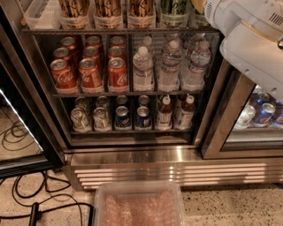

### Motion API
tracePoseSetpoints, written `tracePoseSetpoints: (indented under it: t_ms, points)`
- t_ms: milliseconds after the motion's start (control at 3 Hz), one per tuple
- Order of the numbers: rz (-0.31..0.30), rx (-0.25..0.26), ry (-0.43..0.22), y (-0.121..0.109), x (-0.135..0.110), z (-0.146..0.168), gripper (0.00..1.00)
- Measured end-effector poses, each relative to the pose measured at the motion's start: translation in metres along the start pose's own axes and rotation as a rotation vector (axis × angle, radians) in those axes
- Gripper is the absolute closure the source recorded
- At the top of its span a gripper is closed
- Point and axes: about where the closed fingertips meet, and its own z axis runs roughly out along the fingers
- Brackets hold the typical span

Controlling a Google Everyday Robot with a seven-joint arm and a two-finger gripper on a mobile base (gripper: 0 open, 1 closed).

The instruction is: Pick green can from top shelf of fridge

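The fridge (pixel 132 155) stands open in front of me. Its top shelf (pixel 119 31) runs along the top of the camera view, fitted with clear bins. The green can (pixel 173 9) stands in a bin right of centre on that shelf; only its lower part shows. Three brown-gold streaked cans (pixel 107 8) stand to its left. My white arm (pixel 247 39) fills the upper right corner, just right of the green can. The gripper itself is out of view beyond the top edge.
Red cola cans (pixel 90 73) and water bottles (pixel 170 66) fill the middle rack, small cans and bottles (pixel 132 115) the lower one. An empty clear bin (pixel 40 13) is top left. A closed glass door (pixel 256 119) is right. A plastic tray (pixel 139 205) and cables (pixel 26 201) lie below.
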Motion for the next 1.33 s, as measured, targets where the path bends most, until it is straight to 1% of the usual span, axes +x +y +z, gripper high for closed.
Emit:
tracePoseSetpoints:
  t_ms: [333,667,1000,1333]
  points:
    - [0.000,0.000,0.000,0.000,0.000,0.000,1.00]
    - [0.000,0.000,0.000,0.000,0.000,0.000,1.00]
    - [0.008,-0.021,-0.003,0.005,-0.008,-0.007,1.00]
    - [0.016,-0.028,-0.006,0.007,-0.012,-0.009,1.00]
